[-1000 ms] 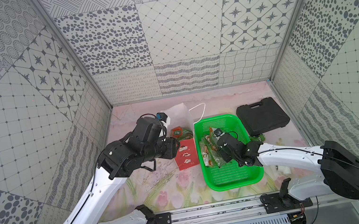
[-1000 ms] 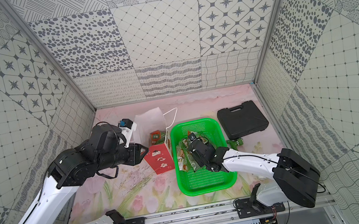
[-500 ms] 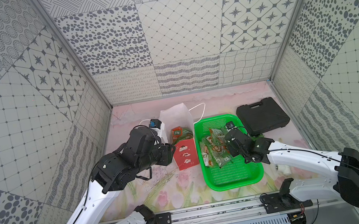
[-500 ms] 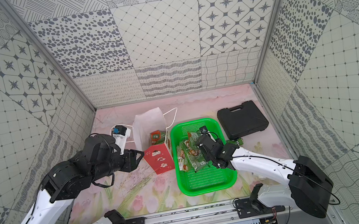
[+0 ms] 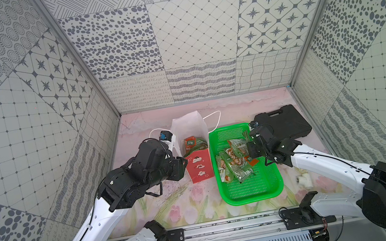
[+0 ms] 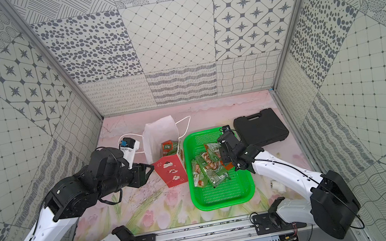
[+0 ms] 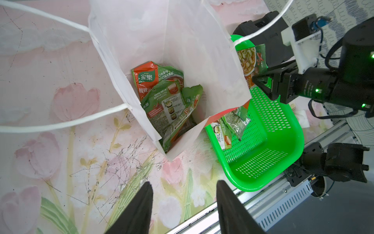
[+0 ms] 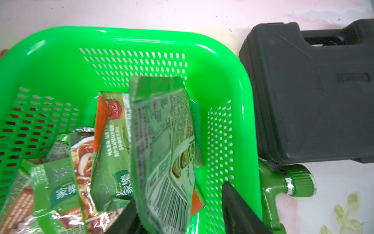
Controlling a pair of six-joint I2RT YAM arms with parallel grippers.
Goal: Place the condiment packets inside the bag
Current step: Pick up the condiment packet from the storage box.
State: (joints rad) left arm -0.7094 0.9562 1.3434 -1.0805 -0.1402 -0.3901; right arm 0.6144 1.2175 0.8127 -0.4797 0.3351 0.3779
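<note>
While condiment packets (image 5: 235,167) lie in the green basket (image 5: 252,191) beside the bag (image 5: 199,168) in both top views, the left wrist view shows my left gripper (image 7: 183,182) spread, empty. In the right wrist view my right gripper (image 8: 178,194) stands apart around one packet (image 8: 162,131); I should close firmly before lifting.

So the counter (image 5: 174,204) has a pink tulip-print cover. Sitting right on it: paper gift bag (image 5: 199,171) mid-frame, green mesh basket (image 5: 253,197) touching its right side, black plastic case (image 5: 286,120) further right, small white fitting (image 5: 304,178) lower right.
</note>
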